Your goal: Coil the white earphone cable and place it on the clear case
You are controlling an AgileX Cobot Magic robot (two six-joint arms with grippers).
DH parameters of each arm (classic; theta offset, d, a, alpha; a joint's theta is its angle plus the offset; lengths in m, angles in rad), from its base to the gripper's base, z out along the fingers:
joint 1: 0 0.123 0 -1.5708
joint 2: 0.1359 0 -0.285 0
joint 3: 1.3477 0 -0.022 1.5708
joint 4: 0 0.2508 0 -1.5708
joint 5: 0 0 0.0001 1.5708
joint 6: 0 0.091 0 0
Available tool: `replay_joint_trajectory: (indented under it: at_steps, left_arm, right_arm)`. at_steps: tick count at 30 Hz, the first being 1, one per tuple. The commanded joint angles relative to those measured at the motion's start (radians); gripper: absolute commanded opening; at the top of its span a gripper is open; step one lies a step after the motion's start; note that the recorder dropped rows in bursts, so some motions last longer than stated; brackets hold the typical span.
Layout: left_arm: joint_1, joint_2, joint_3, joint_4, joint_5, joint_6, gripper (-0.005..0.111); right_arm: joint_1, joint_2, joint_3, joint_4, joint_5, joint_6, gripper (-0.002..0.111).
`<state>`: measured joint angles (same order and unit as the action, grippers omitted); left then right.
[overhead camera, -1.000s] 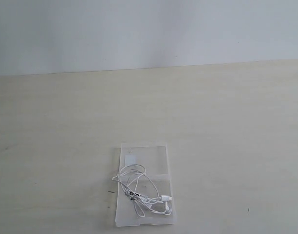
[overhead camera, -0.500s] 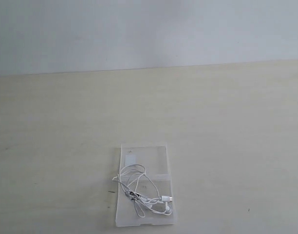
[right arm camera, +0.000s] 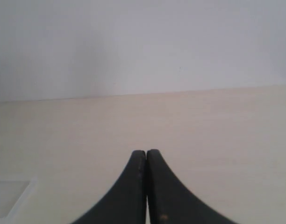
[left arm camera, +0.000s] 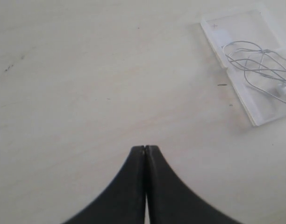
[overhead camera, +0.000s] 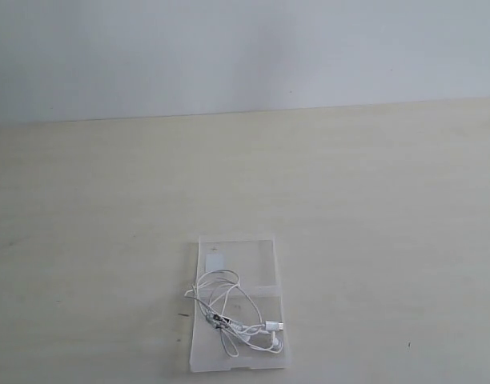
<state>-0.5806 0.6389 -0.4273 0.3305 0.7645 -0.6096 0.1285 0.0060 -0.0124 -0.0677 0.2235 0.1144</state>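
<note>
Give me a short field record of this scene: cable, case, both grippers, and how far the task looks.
cable: white earphone cable lies in loose loops on the case, mostly on the half nearer the camera
case: clear case lies flat and opened out on the table, with a white label on the far half
left gripper: left gripper shut, empty, above bare table beside the case
right gripper: right gripper shut, empty
task: cable appears placed

Your exterior view faces the wall (overhead camera: 229,56) across the table (overhead camera: 373,208); left wrist looks down, sharing the case (overhead camera: 257,254).
</note>
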Motion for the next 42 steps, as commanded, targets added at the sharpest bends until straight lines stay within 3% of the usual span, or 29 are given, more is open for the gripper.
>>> replay_joint_trajectory:
  at_steps: [1, 6, 42]
  left_arm:
    - [0.000, -0.005, 0.005, 0.009, -0.009, 0.005, 0.000]
    - [0.000, -0.005, 0.005, 0.009, -0.009, 0.005, 0.000]
    - [0.000, -0.005, 0.005, 0.009, -0.009, 0.005, 0.000]
  right_arm:
    - [-0.014, -0.006, 0.008, 0.018, 0.021, -0.029, 0.000]
    - [-0.014, -0.006, 0.008, 0.099, 0.076, -0.142, 0.000]
    - [-0.014, -0.006, 0.012, 0.094, 0.084, -0.107, 0.000]
